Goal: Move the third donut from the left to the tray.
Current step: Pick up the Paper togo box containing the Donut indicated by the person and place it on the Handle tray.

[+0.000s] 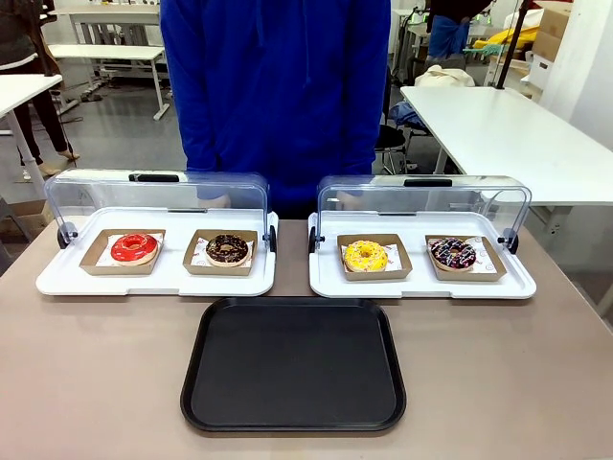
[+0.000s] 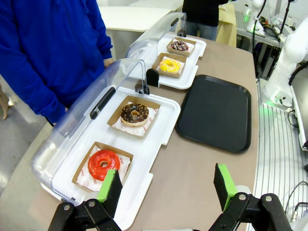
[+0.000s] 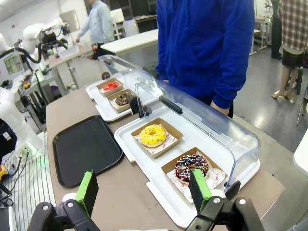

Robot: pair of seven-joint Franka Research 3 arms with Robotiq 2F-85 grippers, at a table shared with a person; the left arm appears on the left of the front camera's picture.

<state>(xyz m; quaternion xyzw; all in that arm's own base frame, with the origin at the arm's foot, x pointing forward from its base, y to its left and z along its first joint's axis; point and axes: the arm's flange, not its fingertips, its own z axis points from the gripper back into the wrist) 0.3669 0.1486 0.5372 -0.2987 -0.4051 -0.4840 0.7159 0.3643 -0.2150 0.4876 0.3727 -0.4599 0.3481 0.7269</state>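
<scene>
four donuts sit in shallow brown cardboard boxes on two white trays, whose clear domed lids are swung up toward a person in a blue top (image 1: 278, 86). the yellow-iced donut (image 1: 365, 255), third from the left, lies in its box on the left half of the right white tray (image 1: 421, 287), beside a sprinkled chocolate donut (image 1: 452, 253). the left white tray (image 1: 153, 285) carries a red-iced donut (image 1: 133, 247) and a chocolate donut (image 1: 227, 249) dotted with small yellow-orange bits. the black tray (image 1: 292, 364) lies on the brown surface (image 1: 96, 383) just in front of both white trays, centred between them. the left gripper (image 2: 168, 179) hovers near the red-iced donut's end, fingers spread wide and empty; the right gripper (image 3: 143, 185) hangs equally open and empty by the sprinkled chocolate donut.
</scene>
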